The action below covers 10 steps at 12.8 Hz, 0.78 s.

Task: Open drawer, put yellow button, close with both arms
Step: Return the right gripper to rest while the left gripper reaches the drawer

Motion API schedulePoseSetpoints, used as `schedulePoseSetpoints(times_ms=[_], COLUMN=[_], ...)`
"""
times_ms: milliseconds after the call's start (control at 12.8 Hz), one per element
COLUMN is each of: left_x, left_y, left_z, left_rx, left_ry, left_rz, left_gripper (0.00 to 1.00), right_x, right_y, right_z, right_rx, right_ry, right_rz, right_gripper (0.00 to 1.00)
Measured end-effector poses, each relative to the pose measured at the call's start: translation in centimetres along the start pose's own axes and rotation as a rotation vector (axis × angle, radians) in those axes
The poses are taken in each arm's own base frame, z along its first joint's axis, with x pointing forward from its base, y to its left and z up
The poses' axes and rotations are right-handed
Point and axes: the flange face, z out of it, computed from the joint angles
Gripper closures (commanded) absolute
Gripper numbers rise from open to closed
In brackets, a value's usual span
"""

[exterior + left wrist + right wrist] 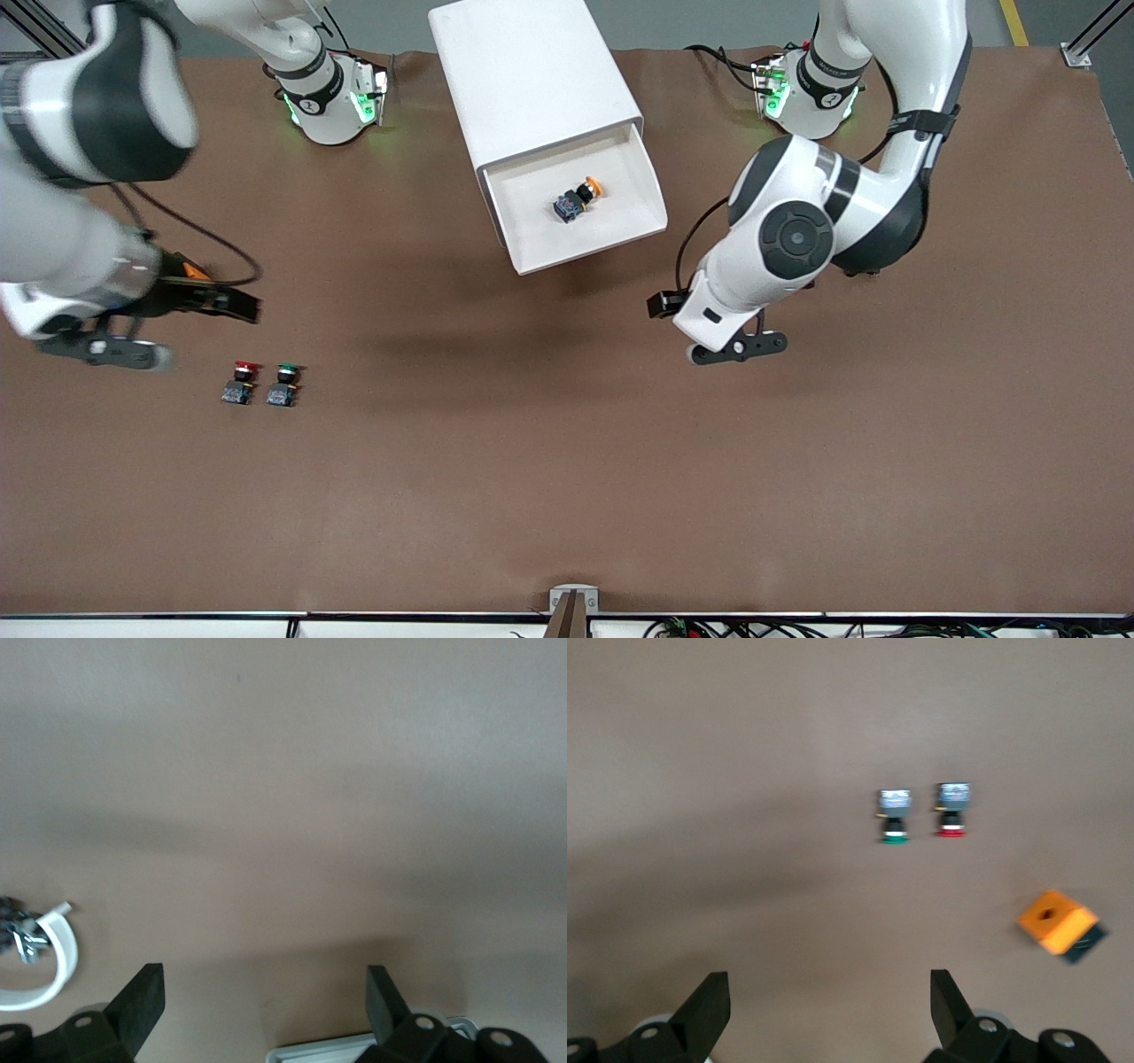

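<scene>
The drawer (611, 235) stands pulled out of the front of the white cabinet (532, 71). The yellow button (580, 197) lies on its side in the drawer's white tray. My left gripper (737, 348) hangs over bare table off the drawer's corner, toward the left arm's end. Its fingers are open with nothing between them, as the left wrist view shows of the left gripper (266, 992). My right gripper (106, 352) hovers over the right arm's end of the table, beside the other buttons. The right gripper (831, 992) is open and empty in the right wrist view.
A red-capped button (241, 381) and a green-capped button (285, 383) stand side by side on the brown mat, nearer to the front camera than the right gripper. An orange block (1057, 921) lies close to them. The arm bases (328, 97) stand along the cabinet's side of the table.
</scene>
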Motion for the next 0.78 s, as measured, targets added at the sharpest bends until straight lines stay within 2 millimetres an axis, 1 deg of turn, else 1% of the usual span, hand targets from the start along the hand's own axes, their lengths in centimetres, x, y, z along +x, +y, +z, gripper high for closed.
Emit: schedulePoseSetpoints(times_ms=[78, 156, 234, 312, 469, 625, 781], left_x=[-0.8, -1.8, -2.8, -3.8, -5.5, -6.6, -7.8], left_y=[0.7, 1.5, 2.4, 3.3, 4.6, 5.5, 6.5], left_z=[0.7, 1.4, 2.4, 3.3, 5.0, 6.1, 7.2], left_rx=[0.005, 0.014, 0.026, 0.039, 0.061, 0.075, 0.088], left_ry=[-0.011, -0.020, -0.030, -0.038, -0.053, -0.064, -0.074], left_rz=[-0.009, -0.016, -0.023, -0.027, -0.029, -0.025, -0.016], left_gripper=[0.00, 0.00, 0.00, 0.00, 0.00, 0.00, 0.00], right_x=[0.1, 0.2, 0.2, 0.3, 0.2, 0.2, 0.2], right_y=[3.0, 5.4, 6.8, 7.4, 7.1, 6.9, 6.8], right_z=[-0.5, -0.7, -0.8, -0.8, -1.5, -2.3, -2.3], right_rx=[0.006, 0.008, -0.001, -0.017, -0.030, -0.030, -0.029], right_ry=[-0.014, -0.018, -0.021, -0.020, -0.003, 0.014, 0.013], right_rz=[-0.022, -0.025, -0.020, -0.016, -0.023, -0.026, -0.028], right_gripper=[0.00, 0.00, 0.00, 0.00, 0.00, 0.00, 0.00])
